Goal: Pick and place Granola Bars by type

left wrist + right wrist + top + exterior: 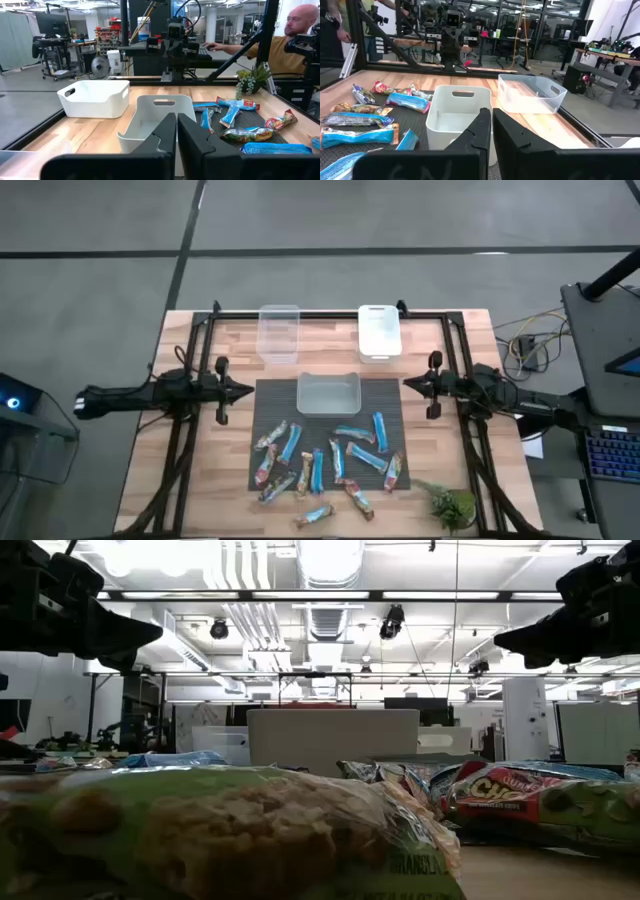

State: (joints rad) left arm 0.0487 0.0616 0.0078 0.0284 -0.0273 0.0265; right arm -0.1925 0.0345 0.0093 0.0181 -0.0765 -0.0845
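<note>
Bars unsorted, both arms parked

Granola Bars (325, 468) lie scattered on the dark mat (392, 402) at the near half of the wooden table (200, 480) in the high view, blue wrappers mixed among red and tan ones, one bar off the mat's near edge. A white tub (328, 393) sits on the mat just beyond them; a clear tub (279, 332) and a second white tub (379, 330) stand at the far edge. The left gripper (243, 391) waits at the mat's left side, the right gripper (408, 385) at its right, neither holding anything. A small green plant (450, 504) stands at the near right corner

Low view: wrapped bars fill the foreground, both grippers raised well above them

Left wrist view: its fingers (165, 137) are pressed together, pointing over the white tub, with bars on the mat beside it. A person (280, 47) sits beyond the table

Right wrist view: its fingers (482, 130) likewise meet with nothing between them, the white tub ahead and the clear tub beside it, bars to one side

Judging by the look, each bar should be light, with a slick, crinkly wrapper over a fairly firm core. A pinch across the narrow middle seems safest; the flat crimped ends would likely slip or fold. Several bars touch or overlap, so an outlying one looks easiest to start with
</note>
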